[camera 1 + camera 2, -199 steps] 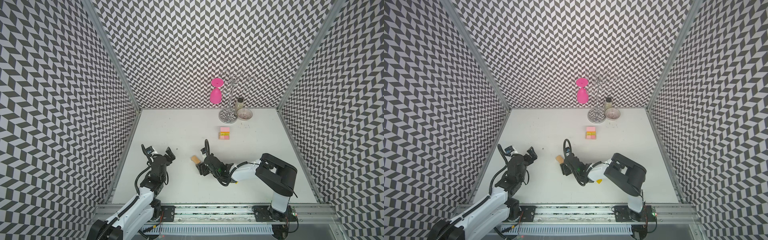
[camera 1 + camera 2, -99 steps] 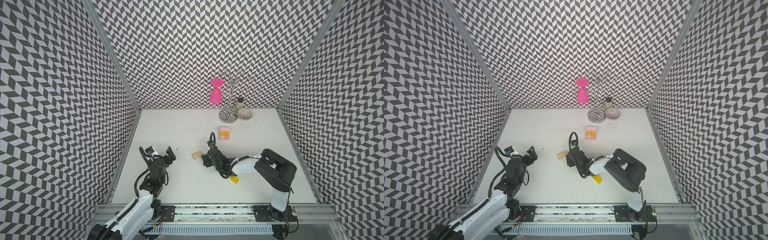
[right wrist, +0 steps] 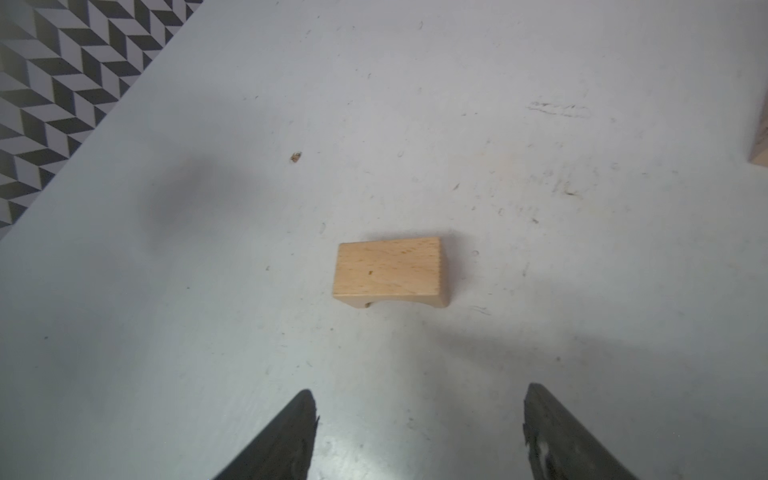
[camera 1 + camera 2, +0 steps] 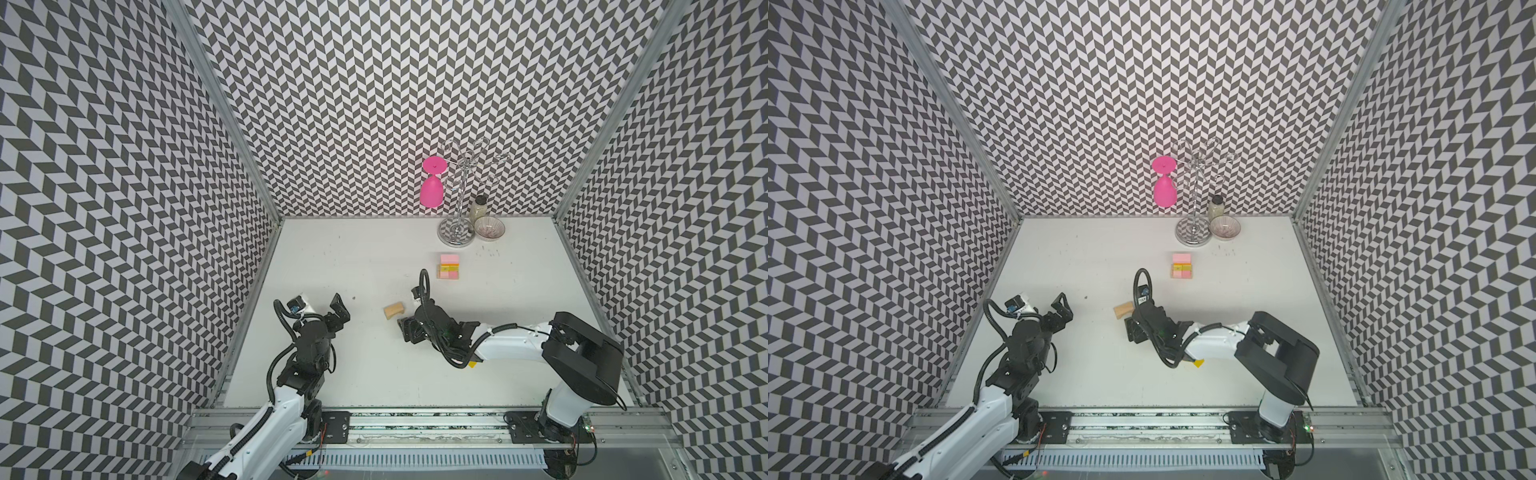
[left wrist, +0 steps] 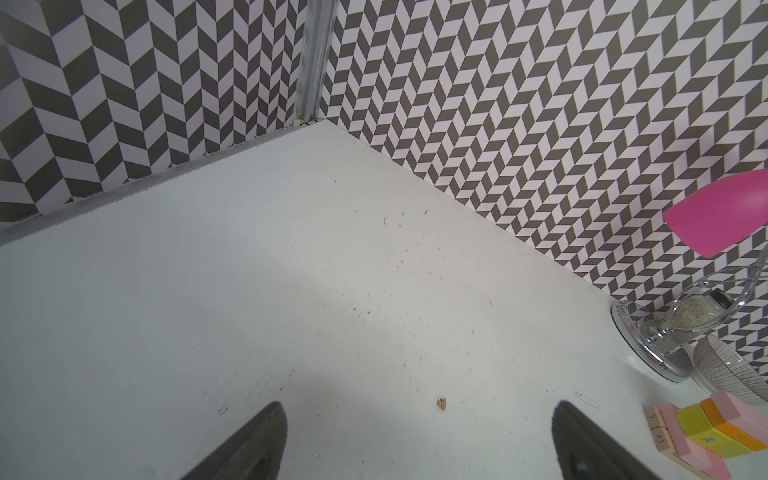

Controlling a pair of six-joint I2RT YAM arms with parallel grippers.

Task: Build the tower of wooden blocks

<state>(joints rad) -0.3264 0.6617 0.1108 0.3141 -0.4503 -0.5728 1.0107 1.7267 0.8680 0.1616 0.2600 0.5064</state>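
Observation:
The tower (image 4: 449,267) (image 4: 1182,266) is a low stack of pink, yellow and orange blocks on tan bars, right of centre; the left wrist view shows it too (image 5: 702,432). A tan notched arch (image 4: 394,311) (image 4: 1124,310) (image 3: 390,272) lies alone on the white table, notch down. My right gripper (image 4: 404,330) (image 4: 1130,330) (image 3: 420,390) stands open just short of the arch, with nothing between its fingers. My left gripper (image 4: 320,305) (image 4: 1044,307) (image 5: 419,409) is wide open and empty over bare table at the left.
A chrome wire stand (image 4: 456,232) with a magenta goblet (image 4: 432,191), a small jar (image 4: 480,206) and a striped bowl (image 4: 489,228) are at the back right. A small yellow piece (image 4: 472,364) shows under my right forearm. A tan wood edge (image 3: 762,141) shows at the right wrist view's border.
My right gripper's jaws have widened, and the gripper has swung about beside the arch to a spot just short of it. The arch shifted slightly toward the back. The left arm has barely moved.

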